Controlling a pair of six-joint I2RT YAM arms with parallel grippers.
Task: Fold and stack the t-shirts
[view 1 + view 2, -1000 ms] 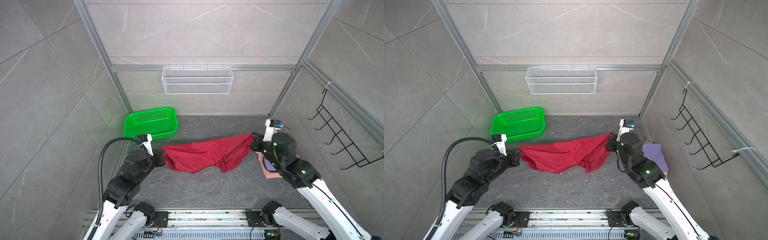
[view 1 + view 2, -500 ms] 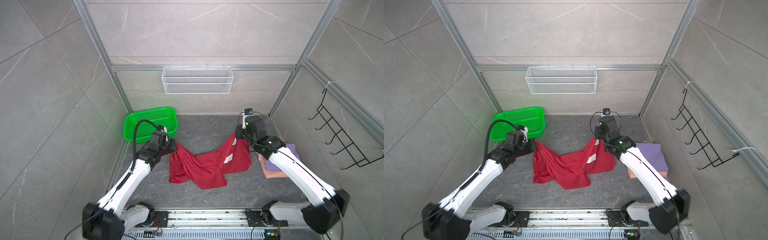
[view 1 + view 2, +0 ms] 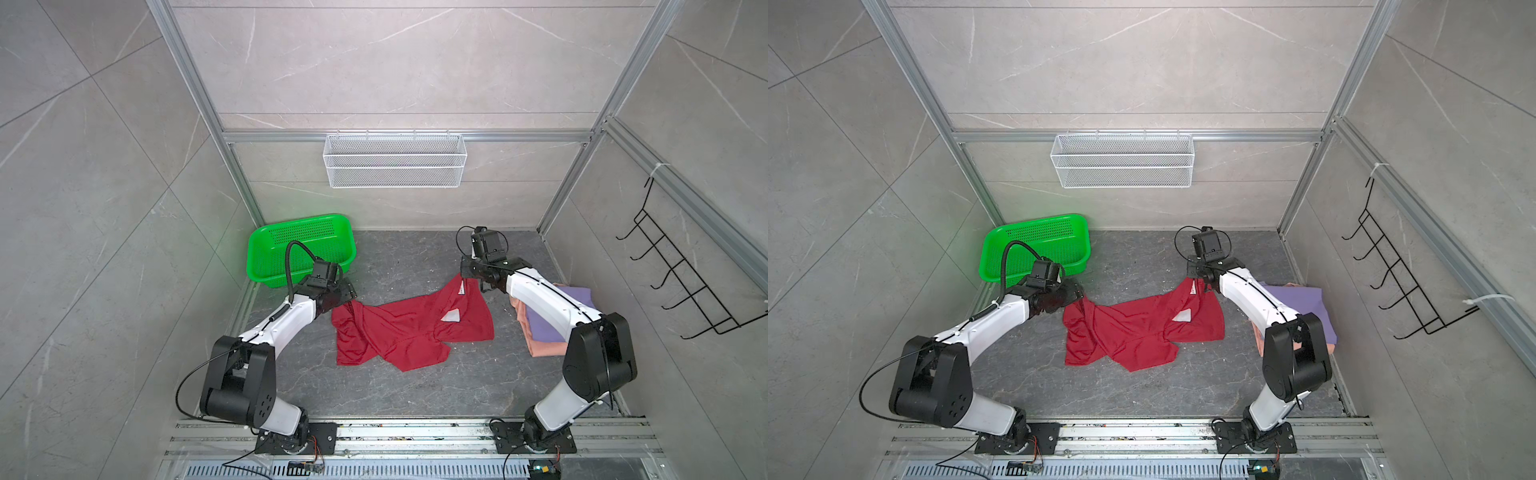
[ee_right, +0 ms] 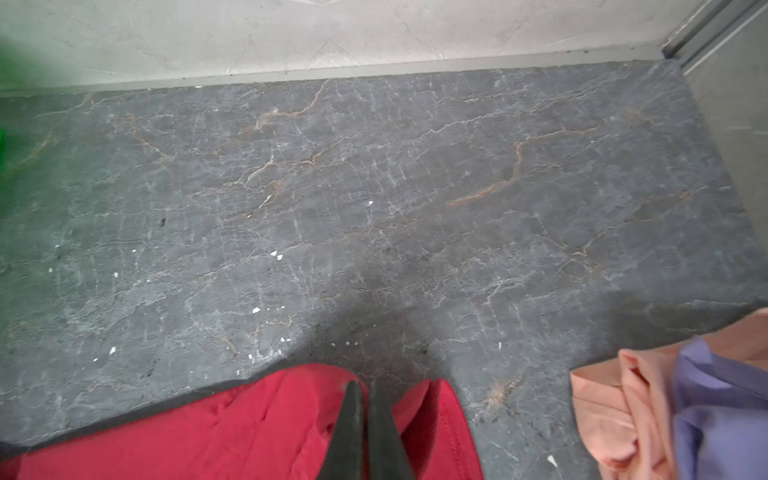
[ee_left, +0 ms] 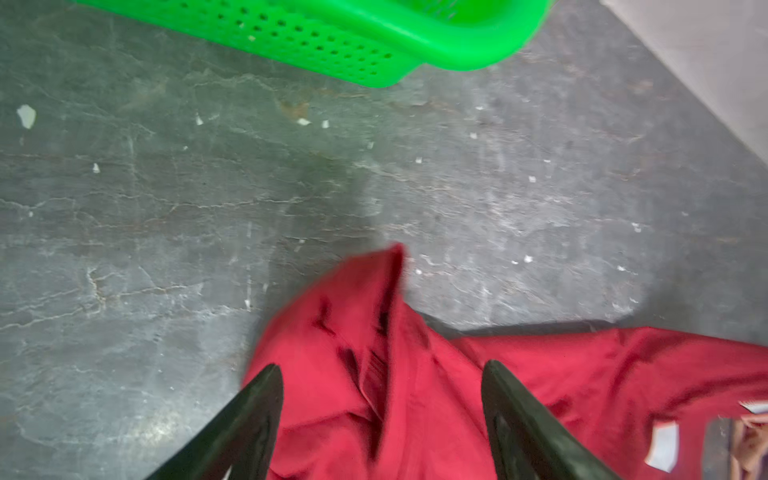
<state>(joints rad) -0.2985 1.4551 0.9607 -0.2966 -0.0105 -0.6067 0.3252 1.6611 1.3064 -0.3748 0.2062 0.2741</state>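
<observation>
Three t-shirts: one dark red t-shirt [image 3: 411, 328] unfolded; one lavender t-shirt [image 3: 544, 332] lying folded on one salmon t-shirt [image 3: 544, 350].
Red shirt, place: middle of the bench [image 3: 415, 390], crumpled, with its layers crossed and twisted. A white label [image 3: 451, 316] shows, so it is judged possibly inside out.
Stack, place: at the right edge of the bench, just beside the red shirt and partly hidden under the right arm.
Claw, right: the right gripper [image 4: 360, 384] has its fingers pressed together on the red shirt's far right corner.
Claw, left: the left gripper [image 5: 382, 365] stands spread over the shirt's far left corner; the cloth lies between the jaws, ungripped.
Risk, one-sided pull: with only one corner held, a pull by the right arm would likely drag the shirt into a tighter bunch.
Risk, regrasp: the left jaws may close on several crossed layers and lock the twist in.
Risk, stack: the right arm passes over the folded pair and could scuff them.
Risk, basket: the left wrist works near the green basket [image 3: 257, 266] and could knock it.
Container, green basket: far left corner of the bench; no cloth seen inside, though the left arm's cable hides part.
Container, wire basket [image 3: 395, 183]: on the back wall; nothing seen in it.
</observation>
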